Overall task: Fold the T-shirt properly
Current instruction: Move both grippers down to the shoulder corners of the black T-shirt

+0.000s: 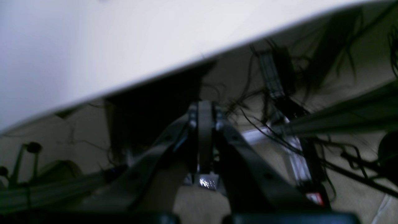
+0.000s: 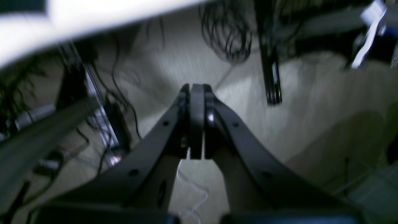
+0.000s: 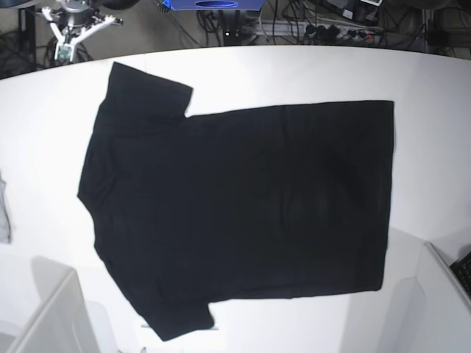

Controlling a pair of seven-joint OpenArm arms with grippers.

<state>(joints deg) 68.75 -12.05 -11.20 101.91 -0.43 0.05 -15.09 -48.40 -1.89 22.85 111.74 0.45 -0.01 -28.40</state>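
One black T-shirt [image 3: 243,206] spread flat, plain side up, on the white surface [image 3: 434,95] in the base view. Long axis running 3 o'clock to 9 o'clock: straight hem at 3, shoulders and neck at 9, one short sleeve poking toward 11, the other toward 7. No crease or fold showing, so judged as not yet begun. One sliver of grey cloth [image 3: 4,209] at the 9 o'clock edge of the surface, well apart from the shirt.

Two hands, the right one visible in the base view, neither touching the shirt. Left hand [image 1: 204,107] pressed together, nothing between its jaws, hanging off the rim of the surface with floor and tangled cables [image 1: 279,81] below; surface edge slanting away toward 11 o'clock of that wrist view. Right hand [image 2: 196,90] likewise pressed together on nothing, also off the surface, tiled floor [image 2: 311,102] and a coil of cable [image 2: 228,34] ahead, surface edge up at 10 to 11 o'clock.

Key relation for the coming move: shirt lying up and beyond both hands, past the near rim. Judging by the rig, left arm on the 3 o'clock side, so nearer the hem; right arm on the 9 o'clock side, nearer the sleeves and collar. Exact nearness not tellable from these views.
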